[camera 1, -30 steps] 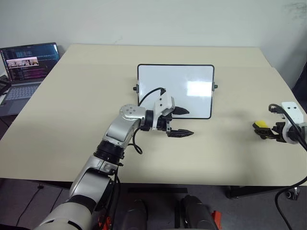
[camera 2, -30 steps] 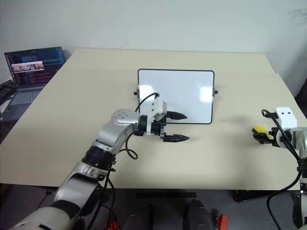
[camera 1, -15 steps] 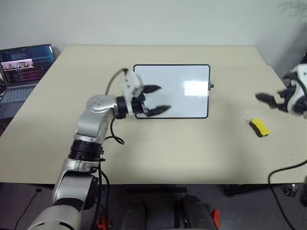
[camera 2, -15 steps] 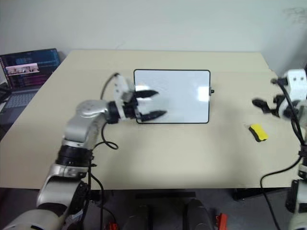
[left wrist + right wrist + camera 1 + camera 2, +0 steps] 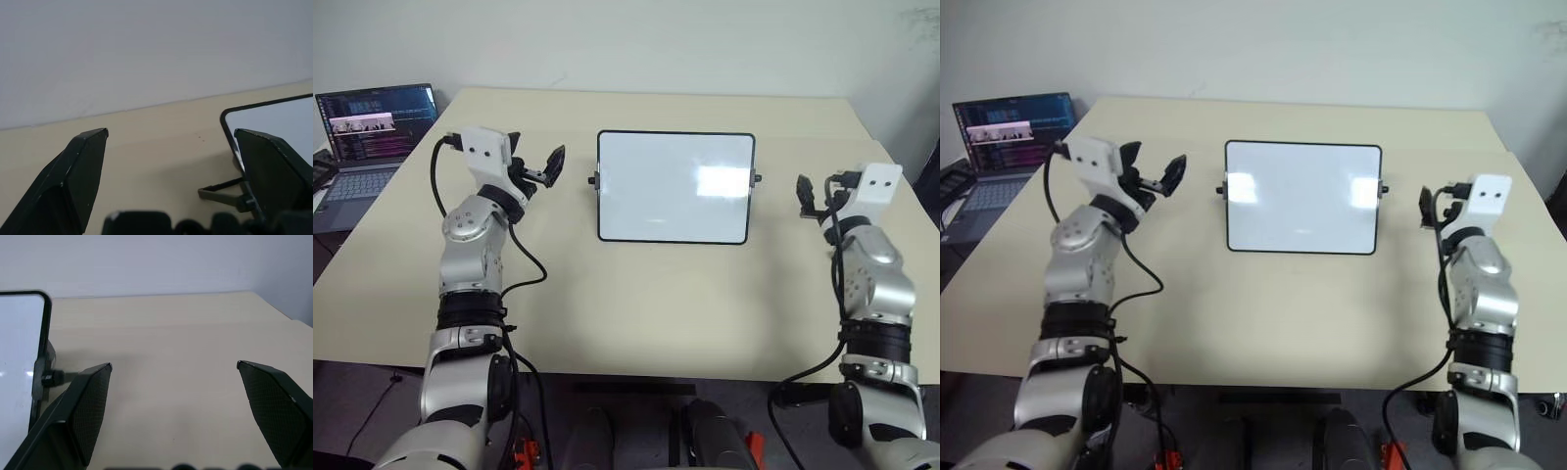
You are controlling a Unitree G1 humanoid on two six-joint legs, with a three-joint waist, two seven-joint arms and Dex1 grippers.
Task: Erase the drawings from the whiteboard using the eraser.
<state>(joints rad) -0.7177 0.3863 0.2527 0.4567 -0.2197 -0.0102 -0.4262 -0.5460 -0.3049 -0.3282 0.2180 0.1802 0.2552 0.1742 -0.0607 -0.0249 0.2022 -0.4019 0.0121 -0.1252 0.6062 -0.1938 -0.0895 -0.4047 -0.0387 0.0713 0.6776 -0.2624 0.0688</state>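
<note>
The whiteboard point(image 5: 675, 186) stands propped up in the middle of the table, its face plain white with glare patches; the drawings are out of view. The eraser is out of view too. My left gripper point(image 5: 534, 161) is raised left of the board, pointing toward the far wall, open and empty. In the left wrist view the board's upper left corner point(image 5: 274, 115) sits beside one finger. My right gripper point(image 5: 824, 189) is raised right of the board, open with nothing between its fingers. In the right wrist view the board's edge point(image 5: 19, 333) lies off to one side.
An open laptop point(image 5: 367, 137) stands at the table's far left corner. The beige table point(image 5: 656, 313) stretches bare in front of the board and on both sides of it. A pale wall runs behind the table.
Both arms rose, the left swinging outward and the right inward. The left gripper left the board's front for its left side. The right gripper lifted off the table; the eraser seen lying there half a second ago is hidden now.
</note>
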